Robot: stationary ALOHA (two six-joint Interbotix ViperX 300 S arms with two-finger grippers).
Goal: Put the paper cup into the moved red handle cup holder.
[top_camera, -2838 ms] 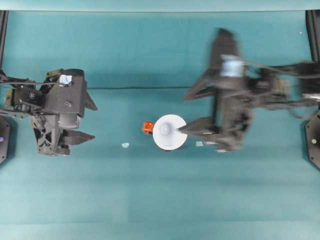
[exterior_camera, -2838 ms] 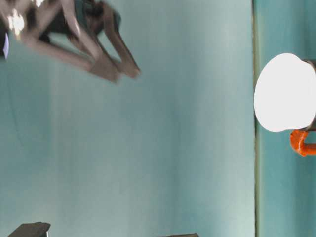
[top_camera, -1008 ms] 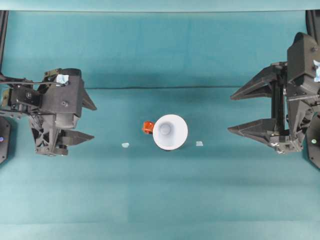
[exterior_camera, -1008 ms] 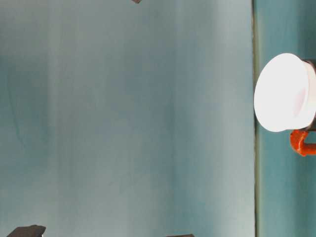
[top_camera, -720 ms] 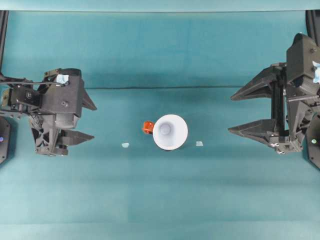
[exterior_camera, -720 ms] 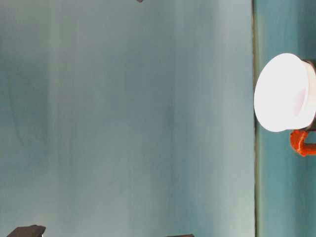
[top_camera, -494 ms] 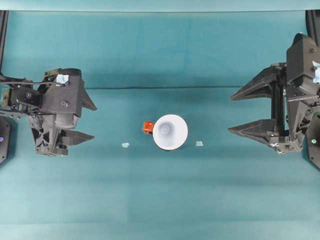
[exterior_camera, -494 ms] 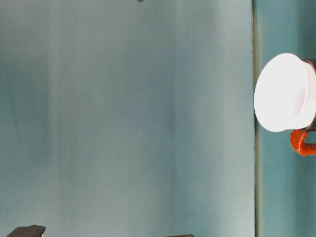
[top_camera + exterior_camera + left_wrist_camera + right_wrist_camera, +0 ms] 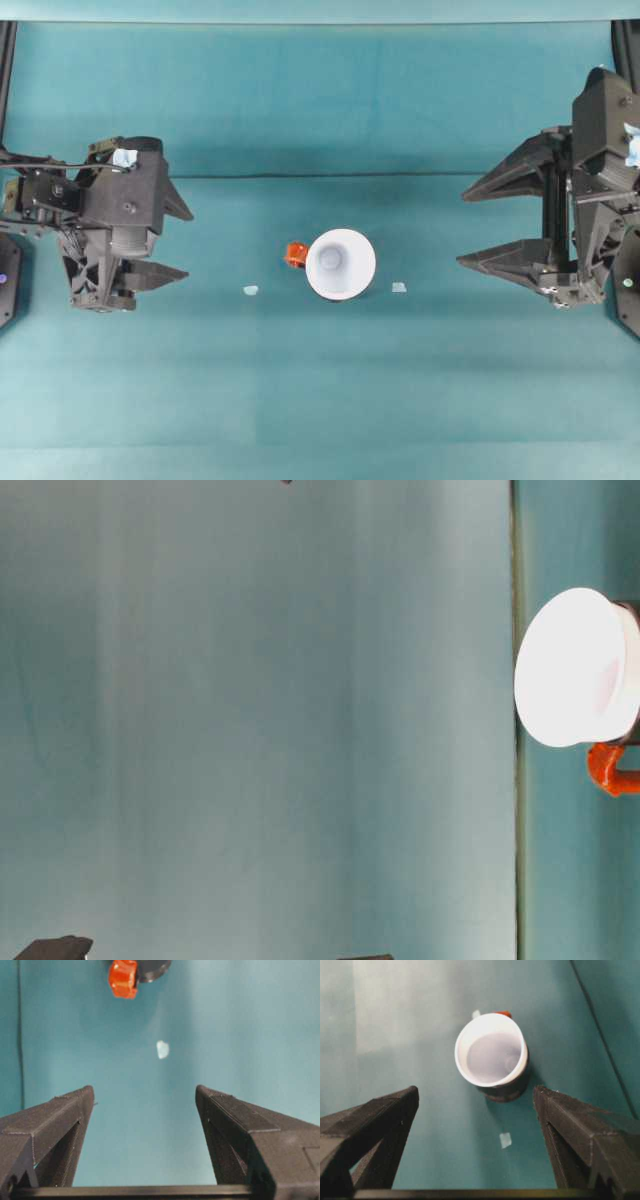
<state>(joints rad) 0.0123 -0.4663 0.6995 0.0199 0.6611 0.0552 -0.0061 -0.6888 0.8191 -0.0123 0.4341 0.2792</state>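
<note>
The white paper cup sits upright inside the black red handle cup holder at the middle of the table, its rim hiding most of the holder from above. The orange-red handle sticks out on the cup's left. The table-level view shows the cup above the handle. In the left wrist view the handle and a bit of the black holder lie far ahead. My left gripper stands open at the table's left, holding nothing. My right gripper stands open at the right, well away from the cup.
Two small pale scraps lie on the teal table, one left of the cup and one right of it. A dark seam crosses the table behind the cup.
The right arm has drawn back from the cup to the table's right side and stopped, fingers spread. Cup, holder and left arm have stayed put.
</note>
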